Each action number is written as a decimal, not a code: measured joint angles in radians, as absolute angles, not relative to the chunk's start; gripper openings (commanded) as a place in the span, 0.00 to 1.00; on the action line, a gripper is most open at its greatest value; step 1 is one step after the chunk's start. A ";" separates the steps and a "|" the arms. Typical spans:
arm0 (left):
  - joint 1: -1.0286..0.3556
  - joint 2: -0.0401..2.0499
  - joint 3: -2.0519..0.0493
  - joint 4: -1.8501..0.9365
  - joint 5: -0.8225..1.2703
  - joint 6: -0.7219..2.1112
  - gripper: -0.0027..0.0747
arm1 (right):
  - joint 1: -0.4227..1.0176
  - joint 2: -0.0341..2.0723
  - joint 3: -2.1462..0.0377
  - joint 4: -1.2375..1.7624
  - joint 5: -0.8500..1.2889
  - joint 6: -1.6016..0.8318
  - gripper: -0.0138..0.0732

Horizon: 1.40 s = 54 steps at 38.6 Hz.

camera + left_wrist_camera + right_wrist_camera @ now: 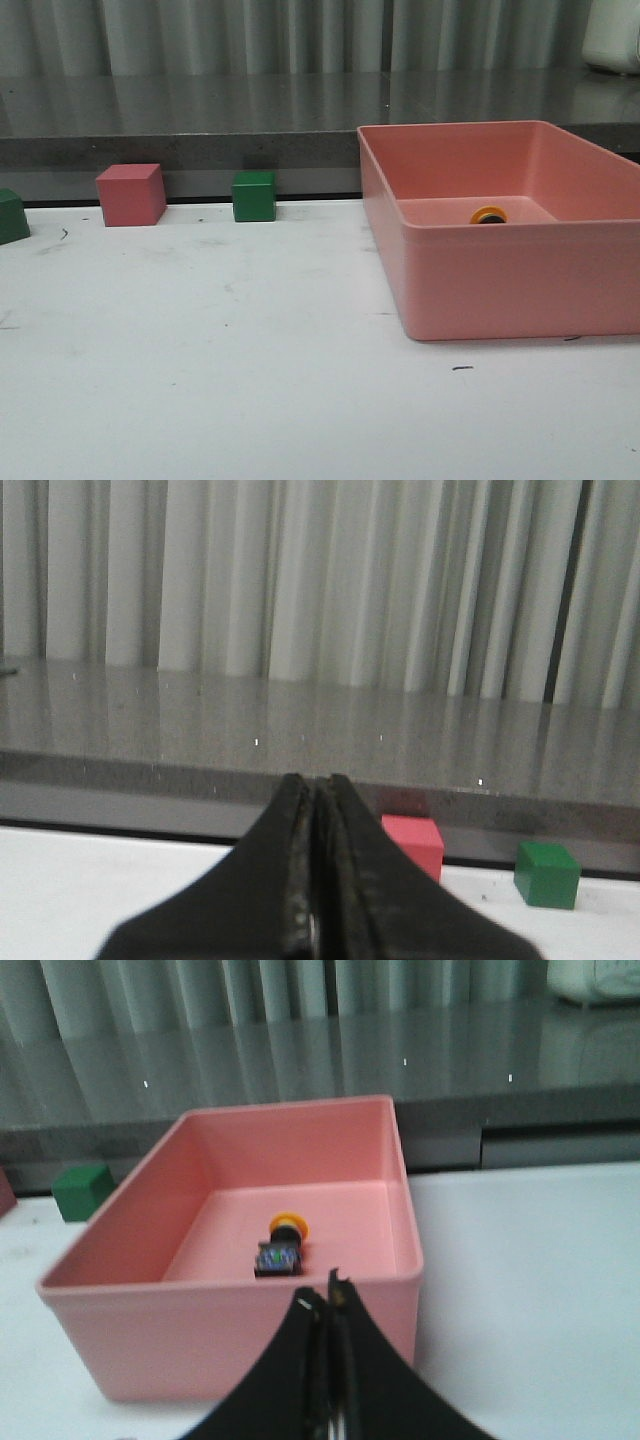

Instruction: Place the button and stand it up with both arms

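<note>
The button (281, 1247) lies on its side on the floor of the pink bin (120, 1330), yellow cap toward the far wall, black body and bluish terminals toward the near wall. The right gripper (328, 1305) hangs just outside that near wall, fingers pressed together, holding nothing. The left gripper (316, 785) is likewise closed and empty, with the pink cube (415, 842) and a green cube (547, 874) beyond it.

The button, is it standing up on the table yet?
Not yet. Nothing looks done: the button lies on its side inside the pink bin, not out on the white table. Nothing is in hand either; the left gripper and right gripper both have their jaws shut and empty. Left: pick it out, place it, stand it.
</note>
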<state>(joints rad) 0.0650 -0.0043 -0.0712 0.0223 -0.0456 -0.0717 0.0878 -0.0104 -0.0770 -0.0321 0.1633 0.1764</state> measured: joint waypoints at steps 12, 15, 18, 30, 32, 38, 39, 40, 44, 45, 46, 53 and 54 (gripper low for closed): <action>0.065 0.208 -0.367 0.105 0.150 -0.072 0.01 | 0.088 0.234 -0.417 -0.027 0.337 0.176 0.09; 0.065 0.296 -0.396 0.105 0.190 -0.072 0.01 | 0.088 0.337 -0.471 -0.027 0.357 0.176 0.09; 0.065 0.355 -0.408 0.105 0.200 -0.072 0.01 | 0.088 0.424 -0.506 -0.027 0.366 0.176 0.09; 0.065 0.390 -0.410 0.105 0.201 -0.072 0.58 | 0.088 0.512 -0.524 -0.024 0.368 0.176 0.57; 0.065 0.390 -0.411 0.105 0.201 -0.072 0.75 | 0.088 0.512 -0.524 -0.024 0.368 0.176 0.72; 0.065 0.390 -0.411 0.105 0.199 -0.072 0.91 | 0.088 0.512 -0.524 -0.024 0.368 0.176 0.92; 0.065 0.390 -0.411 0.105 0.199 -0.072 0.90 | 0.088 0.513 -0.524 -0.024 0.368 0.176 0.92; 0.065 0.390 -0.411 0.105 0.199 -0.072 0.89 | 0.088 0.514 -0.524 -0.024 0.368 0.176 0.92; 0.065 0.390 -0.411 0.105 0.199 -0.072 0.85 | 0.088 0.558 -0.524 -0.024 0.332 0.176 0.92; 0.065 0.390 -0.411 0.105 0.199 -0.072 0.84 | 0.088 0.585 -0.529 -0.024 0.315 0.176 0.92; 0.065 0.390 -0.411 0.105 0.199 -0.072 0.83 | 0.088 0.618 -0.536 -0.024 0.297 0.176 0.92; 0.065 0.390 -0.411 0.105 0.198 -0.072 0.78 | 0.088 0.921 -0.677 -0.024 0.247 0.176 0.92; 0.065 0.390 -0.411 0.105 0.198 -0.072 0.77 | 0.088 0.973 -0.706 -0.024 0.247 0.176 0.92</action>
<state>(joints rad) 0.0650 0.3895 -0.4109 0.1050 0.1975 -0.0717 0.0878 0.9732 -0.7058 -0.0243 0.2473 0.1764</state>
